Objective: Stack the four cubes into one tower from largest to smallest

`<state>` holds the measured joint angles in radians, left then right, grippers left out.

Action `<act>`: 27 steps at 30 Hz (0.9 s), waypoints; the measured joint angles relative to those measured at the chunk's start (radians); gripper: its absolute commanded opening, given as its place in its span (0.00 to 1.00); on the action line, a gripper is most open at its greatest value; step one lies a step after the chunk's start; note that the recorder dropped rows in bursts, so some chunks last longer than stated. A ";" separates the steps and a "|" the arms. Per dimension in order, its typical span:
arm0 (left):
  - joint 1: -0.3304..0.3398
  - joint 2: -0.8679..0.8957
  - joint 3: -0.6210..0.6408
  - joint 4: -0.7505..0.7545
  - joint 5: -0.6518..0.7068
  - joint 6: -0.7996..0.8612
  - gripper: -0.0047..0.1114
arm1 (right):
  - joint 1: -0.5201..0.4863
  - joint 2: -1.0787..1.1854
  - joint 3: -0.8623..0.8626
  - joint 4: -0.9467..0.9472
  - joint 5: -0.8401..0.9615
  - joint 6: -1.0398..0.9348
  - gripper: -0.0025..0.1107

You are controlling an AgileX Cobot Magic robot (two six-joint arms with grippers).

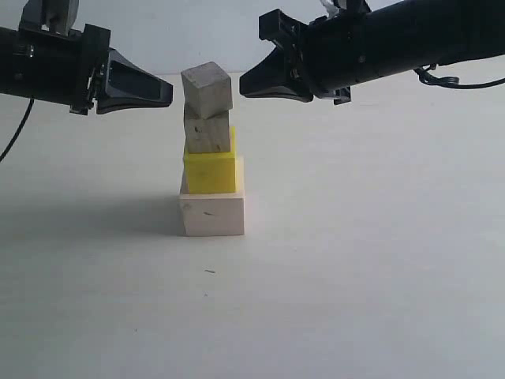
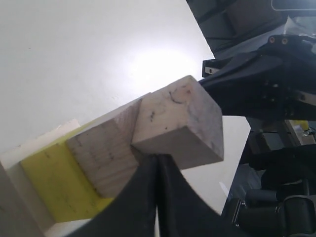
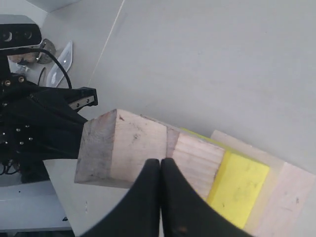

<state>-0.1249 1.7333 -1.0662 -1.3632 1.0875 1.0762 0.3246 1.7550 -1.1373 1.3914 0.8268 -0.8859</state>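
A tower stands mid-table: a large pale wood cube [image 1: 212, 213] at the bottom, a yellow cube [image 1: 210, 171] on it, a speckled tan cube [image 1: 207, 132] above, and a greyish-white cube [image 1: 207, 89] on top, turned askew. My left gripper [image 1: 168, 91] hovers shut just left of the top cube, apart from it. My right gripper [image 1: 244, 84] is shut just right of it, also apart. The left wrist view shows the top cube [image 2: 180, 122] beyond the shut left gripper [image 2: 158, 158]. In the right wrist view the top cube [image 3: 121, 148] lies beyond the shut right gripper [image 3: 160, 162].
The white table [image 1: 355, 260] spreads around the tower on all sides. A black cable [image 1: 16, 134] hangs from the left arm at the far left. Small clutter shows behind the left arm in the right wrist view.
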 measured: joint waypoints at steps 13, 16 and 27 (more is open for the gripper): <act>-0.013 0.000 0.000 -0.004 -0.004 0.000 0.04 | 0.000 0.000 0.000 0.000 0.087 -0.038 0.02; -0.013 0.000 0.000 -0.004 -0.006 -0.002 0.04 | 0.000 0.000 0.000 0.000 0.091 -0.040 0.02; -0.013 0.000 0.000 -0.017 -0.010 -0.002 0.04 | 0.000 0.000 0.000 0.000 0.045 -0.045 0.02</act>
<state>-0.1378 1.7333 -1.0662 -1.3801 1.0778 1.0740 0.3246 1.7550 -1.1373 1.3914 0.8714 -0.9306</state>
